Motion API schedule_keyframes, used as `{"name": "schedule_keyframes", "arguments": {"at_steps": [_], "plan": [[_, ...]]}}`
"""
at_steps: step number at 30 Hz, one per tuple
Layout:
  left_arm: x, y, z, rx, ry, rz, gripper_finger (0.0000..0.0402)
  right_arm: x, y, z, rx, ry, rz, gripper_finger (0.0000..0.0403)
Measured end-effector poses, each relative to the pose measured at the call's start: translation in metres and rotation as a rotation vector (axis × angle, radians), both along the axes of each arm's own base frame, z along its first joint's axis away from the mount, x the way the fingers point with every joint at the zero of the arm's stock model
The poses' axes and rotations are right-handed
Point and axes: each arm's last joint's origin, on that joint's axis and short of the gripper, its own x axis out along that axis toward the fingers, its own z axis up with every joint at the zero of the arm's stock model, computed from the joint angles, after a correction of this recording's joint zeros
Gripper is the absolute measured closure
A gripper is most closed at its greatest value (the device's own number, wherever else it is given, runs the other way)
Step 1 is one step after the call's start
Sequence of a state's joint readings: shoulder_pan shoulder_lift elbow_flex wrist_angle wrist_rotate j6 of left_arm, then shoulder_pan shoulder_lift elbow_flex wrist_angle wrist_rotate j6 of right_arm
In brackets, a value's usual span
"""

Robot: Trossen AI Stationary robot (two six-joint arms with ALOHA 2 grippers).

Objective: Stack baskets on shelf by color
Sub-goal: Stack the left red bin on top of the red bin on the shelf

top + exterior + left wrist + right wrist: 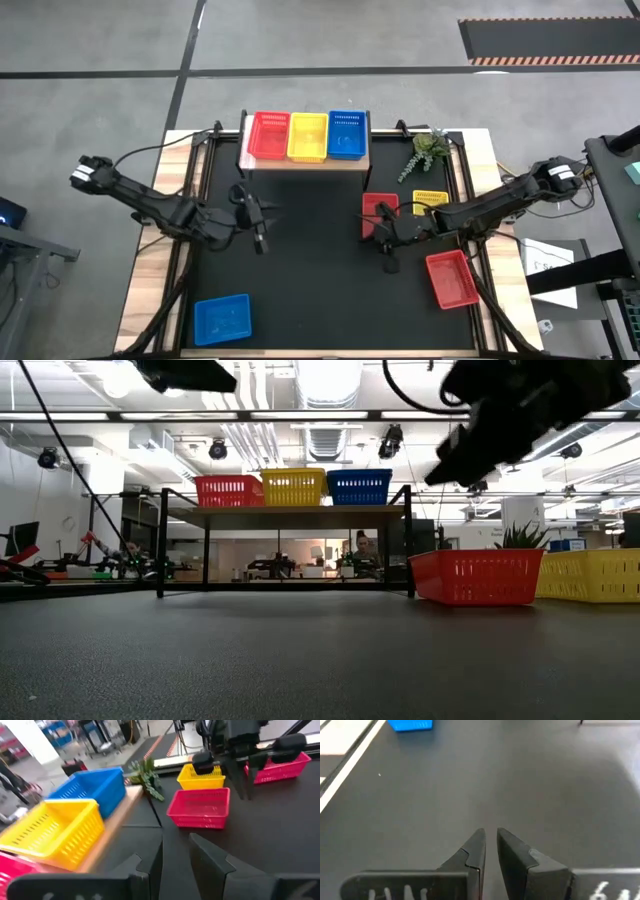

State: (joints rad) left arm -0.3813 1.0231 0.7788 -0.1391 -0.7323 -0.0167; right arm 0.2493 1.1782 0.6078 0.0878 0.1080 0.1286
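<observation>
Left pincer (262,238) (narrowly parted, empty) hovers over bare table (320,280) before the shelf (305,160).

Grey concrete floor (90,40) around the table, crossed by dark tape lines. Black mat with striped hazard edge (548,38) at the far right. Black tabletop with light wood edges (148,255). Small potted plant (428,150) near the table's far right corner. Low view: open ceiling with ducts (325,420), strip lights, workbenches behind.
</observation>
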Motion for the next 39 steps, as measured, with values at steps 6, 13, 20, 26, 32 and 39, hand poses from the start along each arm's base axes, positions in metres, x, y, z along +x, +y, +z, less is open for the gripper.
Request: {"name": "schedule_keyframes", "arguments": {"at_steps": [6, 13, 20, 26, 32, 39], "plan": [[0.02, -0.009, -0.021, -0.082, 0.056, 0.005, 0.0322, -0.013, -0.004, -0.013, -0.018, -0.011, -0.026, 0.0365], [0.041, -0.02, -0.042, -0.143, 0.091, -0.053, 0.0322, -0.017, -0.005, -0.02, -0.038, -0.059, -0.007, 0.0365], [0.049, -0.024, -0.05, -0.156, 0.098, -0.081, 0.0322, -0.017, -0.005, -0.02, -0.041, -0.062, -0.005, 0.0365], [0.049, -0.023, -0.048, -0.158, 0.092, -0.082, 0.0322, -0.017, -0.005, -0.02, -0.04, -0.061, -0.005, 0.0365], [0.048, -0.023, -0.048, -0.158, 0.09, -0.083, 0.0322, -0.017, -0.005, -0.02, -0.039, -0.061, -0.006, 0.0365], [0.049, -0.024, -0.047, -0.165, 0.07, -0.085, 0.0322, -0.015, -0.005, -0.019, 0.033, -0.059, -0.05, 0.0364]]}}
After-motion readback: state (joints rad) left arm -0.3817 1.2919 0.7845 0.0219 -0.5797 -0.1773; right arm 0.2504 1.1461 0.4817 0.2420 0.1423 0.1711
